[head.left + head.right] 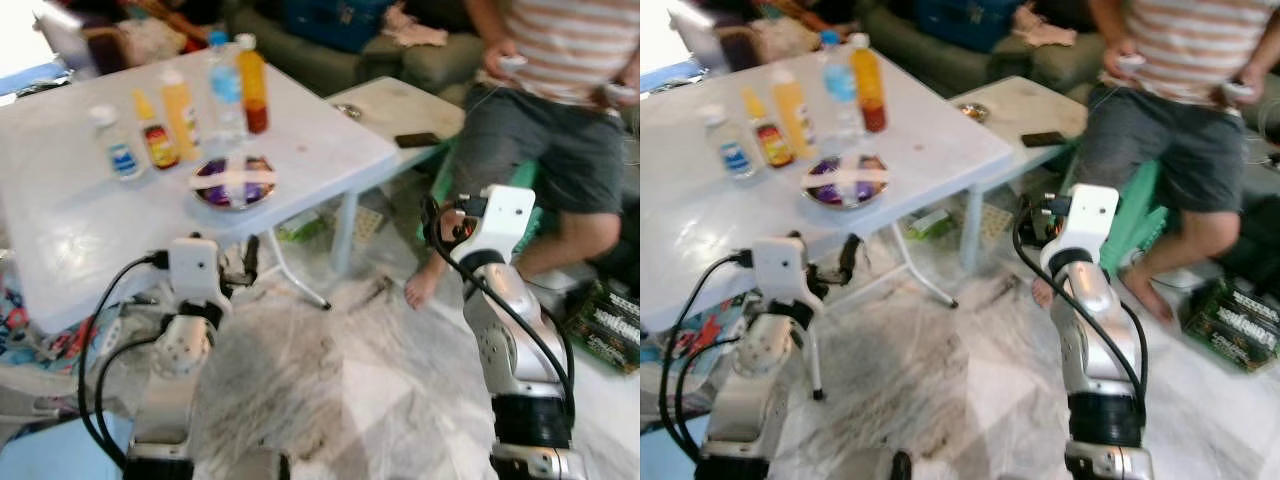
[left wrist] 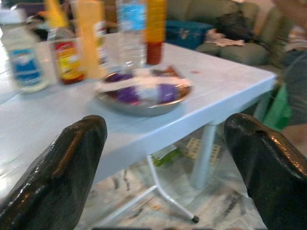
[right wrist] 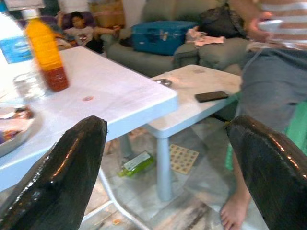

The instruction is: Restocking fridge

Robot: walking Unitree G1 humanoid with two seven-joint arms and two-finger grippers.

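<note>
Ahead of the robot, white plastic table [image 1: 70, 220], large, takes up the upper left. On it, far side: row of bottles — small white bottle [image 1: 112, 145], red-label sauce bottle [image 1: 153, 132], yellow juice bottle [image 1: 179, 110], clear water bottle [image 1: 226, 90], orange-and-red bottle [image 1: 251, 82]. Just in front of the row, metal plate [image 2: 144, 98] holding purple wrapped items, contents blurred, probably snacks. Right of the table, seated person [image 1: 560, 110] in striped shirt and grey shorts, a controller in each hand. Between table and person, lower white side table [image 3: 192, 96] with a black phone [image 3: 211, 96] and a small metal dish [image 3: 163, 82]. Behind, green sofa with a blue case [image 3: 160, 36]. Green bottle [image 3: 137, 164] lies on the marble floor under the table. Left gripper [image 2: 163, 182] sits low at the table's near edge, fingers spread wide, empty. Right gripper [image 3: 168, 177] raised off the table's right side, fingers apart, holding nothing.
</note>
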